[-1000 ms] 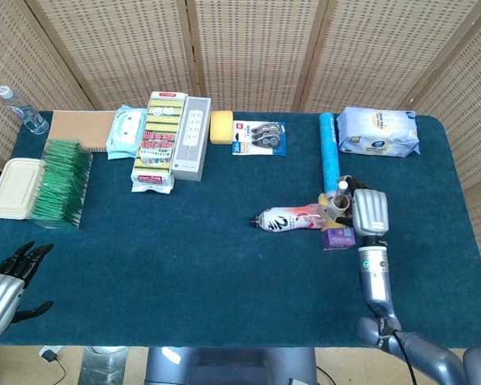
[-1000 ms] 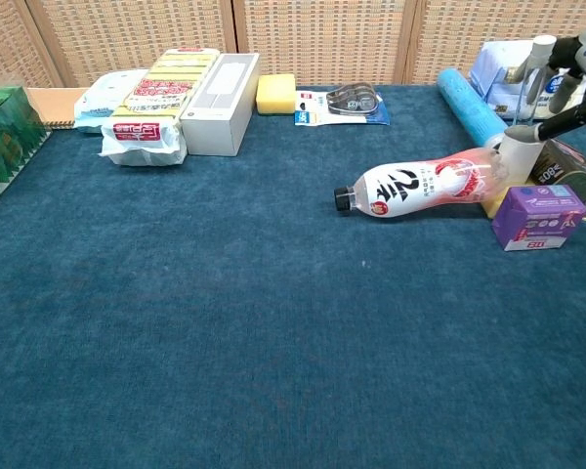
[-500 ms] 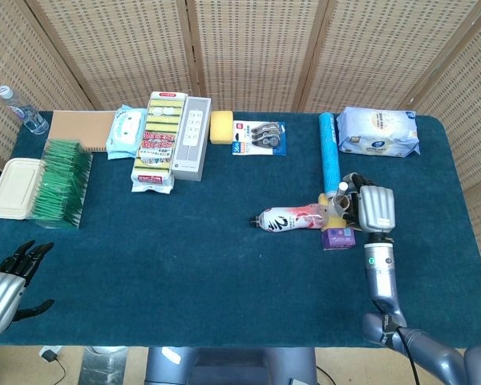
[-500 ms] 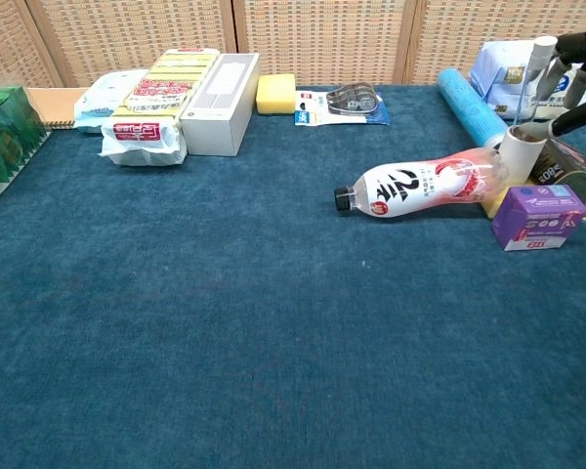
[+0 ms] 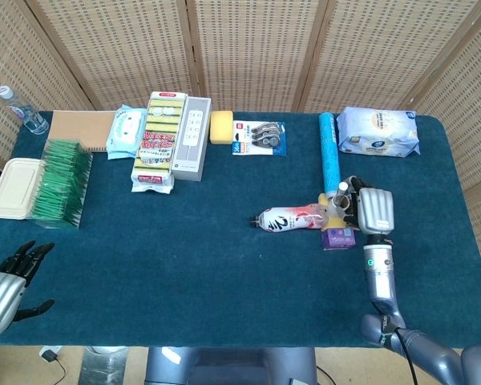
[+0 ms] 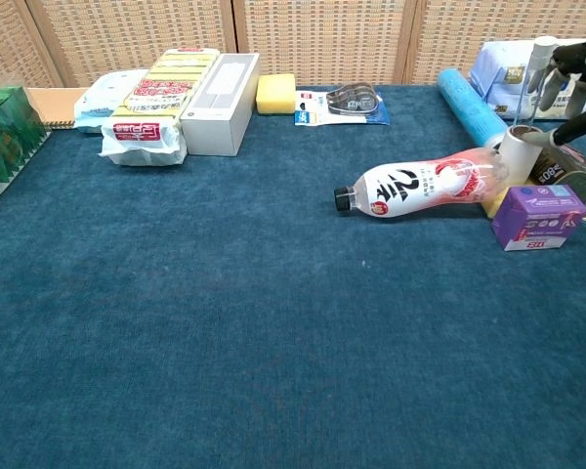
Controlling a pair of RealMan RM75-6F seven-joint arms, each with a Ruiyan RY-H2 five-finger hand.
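White tube upright in paper cup, right of table beside lying bottle and purple box. Right robot hand is beside tube near top. Tube stands in cup by itself; I move slow, avoid knocking cup. Forearm runs up from near edge. Left robot hand idle, near-left corner, fingers apart, holding nothing.

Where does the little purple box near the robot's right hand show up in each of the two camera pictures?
Head view: the small purple box lies right of centre, just below the lying plastic bottle with the red and white label.
Chest view: the box sits at the right edge, right of and below the bottle.
Shared landmark: that bottle, its black cap pointing left in both.
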